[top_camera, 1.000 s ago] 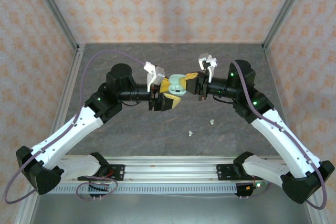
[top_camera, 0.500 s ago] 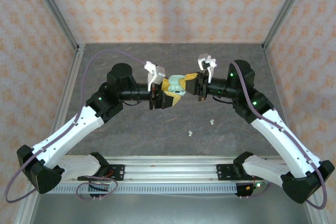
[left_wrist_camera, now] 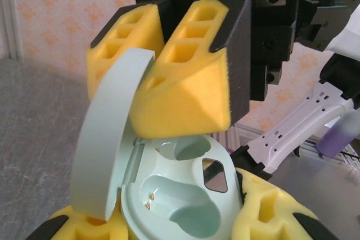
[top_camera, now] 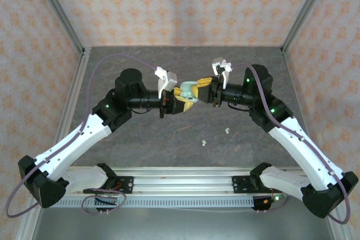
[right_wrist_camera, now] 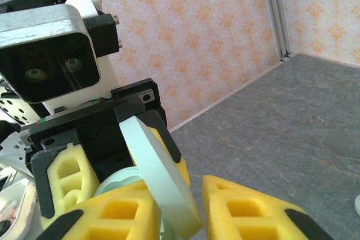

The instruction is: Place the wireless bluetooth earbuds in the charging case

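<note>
Two earbuds [top_camera: 203,142], tiny whitish pebbles, lie on the grey table [top_camera: 140,139] near the front, a bit apart, right of centre and well apart from the case.

The case [top_camera: 187,91] is held off the table between both arms at mid-table. It's a pale green oval w/ its lid [left_wrist_camera: 107,139] hinged up. In the left wrist view the base shows two hollowed wells and small gold contact pins in the nearer one. The inner face is glossy. No readable writing on the case from these angles.

The left gripper [top_camera: 179,103] is clenched on the case base. Its yellow foam pads [left_wrist_camera: 270,212] press both sides of the base, approx. level w/ the rim.

The right gripper [top_camera: 199,87] comes in from the opp. side and its yellow foam fingers [left_wrist_camera: 191,82] straddle the raised lid. In the right wrist view the lid [right_wrist_camera: 160,178] leans against one pad, w/ what looks like a thin gap to the other, so can't tell if it's actually pinching the lid or just bracketing it.
</note>
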You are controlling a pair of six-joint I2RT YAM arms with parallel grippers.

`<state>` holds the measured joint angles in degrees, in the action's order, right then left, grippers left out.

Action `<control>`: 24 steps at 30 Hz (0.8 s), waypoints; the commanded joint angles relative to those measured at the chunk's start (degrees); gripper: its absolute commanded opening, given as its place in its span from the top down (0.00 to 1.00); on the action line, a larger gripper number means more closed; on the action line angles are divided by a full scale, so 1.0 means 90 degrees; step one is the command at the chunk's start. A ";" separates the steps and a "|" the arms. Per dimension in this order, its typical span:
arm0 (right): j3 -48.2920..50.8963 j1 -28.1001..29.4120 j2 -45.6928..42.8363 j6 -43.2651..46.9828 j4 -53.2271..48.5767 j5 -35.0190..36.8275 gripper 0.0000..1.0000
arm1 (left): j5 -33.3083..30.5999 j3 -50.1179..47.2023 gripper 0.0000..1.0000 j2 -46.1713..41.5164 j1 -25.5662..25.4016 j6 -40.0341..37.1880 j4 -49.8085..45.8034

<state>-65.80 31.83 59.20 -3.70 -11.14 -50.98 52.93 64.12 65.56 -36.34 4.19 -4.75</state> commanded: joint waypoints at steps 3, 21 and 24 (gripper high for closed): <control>0.0036 0.0038 -0.0130 -0.0270 0.0286 -0.0073 0.59 | -0.0392 -0.0099 0.86 -0.0219 0.0035 -0.0295 -0.0076; -0.0286 0.0040 -0.1046 -0.2499 -0.2677 0.2106 0.40 | -0.1148 -0.0644 0.87 -0.0426 0.0190 -0.0199 -0.0243; 0.0018 0.0085 -0.1183 -0.2324 -0.2259 0.1588 0.40 | -0.1031 -0.0668 0.87 -0.0429 0.0207 -0.0154 -0.0207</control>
<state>-67.31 31.90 49.98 -24.03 -30.85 -35.62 43.40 58.39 63.07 -35.07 2.55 -8.19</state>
